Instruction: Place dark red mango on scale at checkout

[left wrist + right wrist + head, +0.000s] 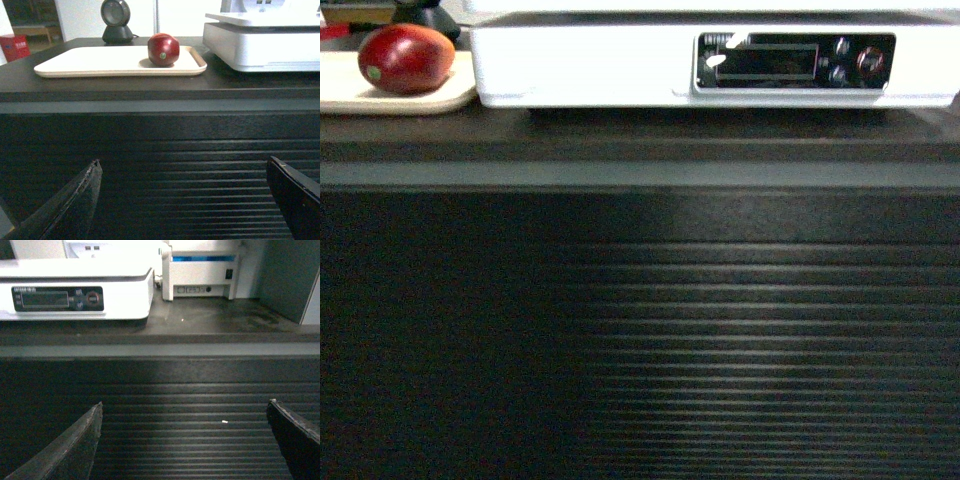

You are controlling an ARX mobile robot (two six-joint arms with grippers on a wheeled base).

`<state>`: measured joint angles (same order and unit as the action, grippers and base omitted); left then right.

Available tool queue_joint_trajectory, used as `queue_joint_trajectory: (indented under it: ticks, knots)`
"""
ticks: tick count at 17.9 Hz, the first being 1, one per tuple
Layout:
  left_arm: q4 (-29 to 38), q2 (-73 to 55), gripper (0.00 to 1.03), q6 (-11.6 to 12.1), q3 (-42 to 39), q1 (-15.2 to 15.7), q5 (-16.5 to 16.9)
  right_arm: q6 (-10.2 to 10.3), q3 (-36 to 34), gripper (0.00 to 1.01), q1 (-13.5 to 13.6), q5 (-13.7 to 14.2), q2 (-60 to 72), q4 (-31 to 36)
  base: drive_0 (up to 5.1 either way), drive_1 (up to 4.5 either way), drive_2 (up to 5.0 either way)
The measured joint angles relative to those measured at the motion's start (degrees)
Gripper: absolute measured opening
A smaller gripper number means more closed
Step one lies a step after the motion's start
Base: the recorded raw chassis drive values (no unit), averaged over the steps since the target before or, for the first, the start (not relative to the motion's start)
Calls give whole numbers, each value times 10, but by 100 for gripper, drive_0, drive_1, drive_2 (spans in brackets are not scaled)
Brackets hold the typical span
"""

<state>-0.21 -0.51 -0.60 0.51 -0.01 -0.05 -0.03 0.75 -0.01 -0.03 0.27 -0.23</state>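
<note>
Here's the dark red mango (406,58), sitting on the beige tray (430,98) at the far left of the checkout (640,330) top, and from the left wrist camera it rests toward the tray's right end (120,62), nothing touching it. Just right of the tray stands the scale (590,65), white and wide, dark display strip facing us (buttons at the strip's right end). Behind the tray there's a small black scanner on a stand (117,21). Down low, the left gripper (182,200) hangs in front of the ribbed counter face, fingers spread wide with nothing between them. The right gripper (182,440) sits the same way, wide apart and bare, with the scale (75,290) up left and a white-and-blue printer (200,272) beyond on the right.
</note>
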Motion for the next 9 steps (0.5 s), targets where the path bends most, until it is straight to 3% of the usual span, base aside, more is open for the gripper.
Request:
queue_joint_trajectory:
  ticks: [9]
  knots:
    - [0, 0, 98, 0, 0, 0, 0, 0, 0, 98, 0, 0, 0, 1, 0, 0, 0]
